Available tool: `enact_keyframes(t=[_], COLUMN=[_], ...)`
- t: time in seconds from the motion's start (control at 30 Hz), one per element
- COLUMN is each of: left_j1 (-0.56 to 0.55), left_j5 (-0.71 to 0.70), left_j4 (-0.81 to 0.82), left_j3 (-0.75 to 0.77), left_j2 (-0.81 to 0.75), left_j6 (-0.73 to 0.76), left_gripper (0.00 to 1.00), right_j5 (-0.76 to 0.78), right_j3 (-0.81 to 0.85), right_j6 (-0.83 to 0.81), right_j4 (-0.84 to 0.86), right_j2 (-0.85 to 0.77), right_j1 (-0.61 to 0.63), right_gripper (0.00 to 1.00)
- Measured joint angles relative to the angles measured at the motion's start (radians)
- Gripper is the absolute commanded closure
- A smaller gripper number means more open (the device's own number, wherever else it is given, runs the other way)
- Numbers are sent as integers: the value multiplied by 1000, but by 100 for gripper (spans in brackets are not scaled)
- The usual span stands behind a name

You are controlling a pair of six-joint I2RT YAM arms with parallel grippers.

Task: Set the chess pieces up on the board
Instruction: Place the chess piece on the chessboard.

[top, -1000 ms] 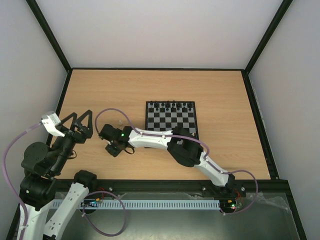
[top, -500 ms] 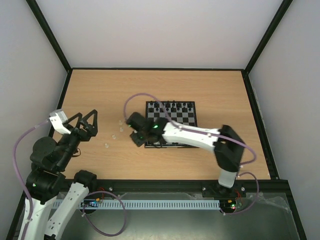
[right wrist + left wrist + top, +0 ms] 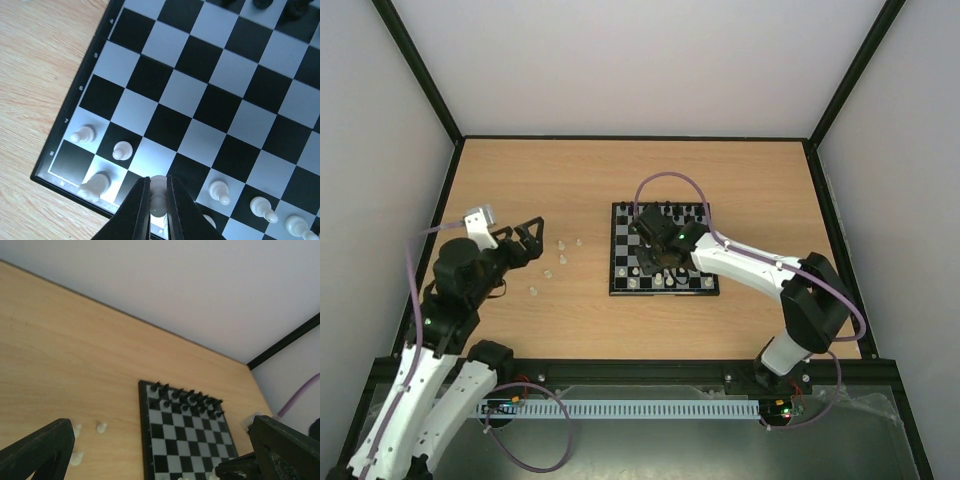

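Tabletop [image 3: 520, 180] from above: we see the right arm rise from its base at the near right, bend at the elbow and stretch left, so that the right gripper [image 3: 655, 256] hangs over the near left part of the board [image 3: 697, 250], which lies mid-table. White chess pieces [image 3: 650, 281] stand along the board's near rows and black chessmen [image 3: 668, 211] along its far edge. A few loose white pieces [image 3: 561, 259] lie on the wood left of the board. The left arm leans up from the near left corner, and the left gripper [image 3: 525, 240] points right toward those loose white pieces, jaws spread wide. From the left wrist we look between its two fingers [image 3: 40, 450], set far apart at the lower corners, toward the board. From the right wrist we see the jaws almost together, pinching a white chessman [image 3: 158, 184] upright over the board's edge row, a few squares along from the empty corner square; we cannot tell whether it touches the board.
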Motion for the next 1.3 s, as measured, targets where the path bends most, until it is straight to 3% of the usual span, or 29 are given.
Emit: enact_keyframes(t=[0.2, 0.6, 0.8, 1.17, 1.3], left_j1=[0, 0, 0, 0, 0], left_j5=[10, 11, 8, 4, 0], left_j4=[19, 47, 47, 48, 49], left_j3=[-57, -64, -64, -64, -65], left_j2=[77, 78, 78, 78, 79], left_j6=[-1, 0, 0, 1, 1], left_gripper=[0, 1, 1, 1, 1], right_j5=[-39, -77, -76, -76, -69], right_j3=[-22, -23, -20, 2, 26], right_j6=[-1, -6, -5, -6, -4], right_j4=[16, 38, 39, 42, 40], right_j2=[45, 153, 167, 167, 162], right_j1=[-7, -7, -7, -7, -7], right_gripper=[92, 91, 76, 73, 67])
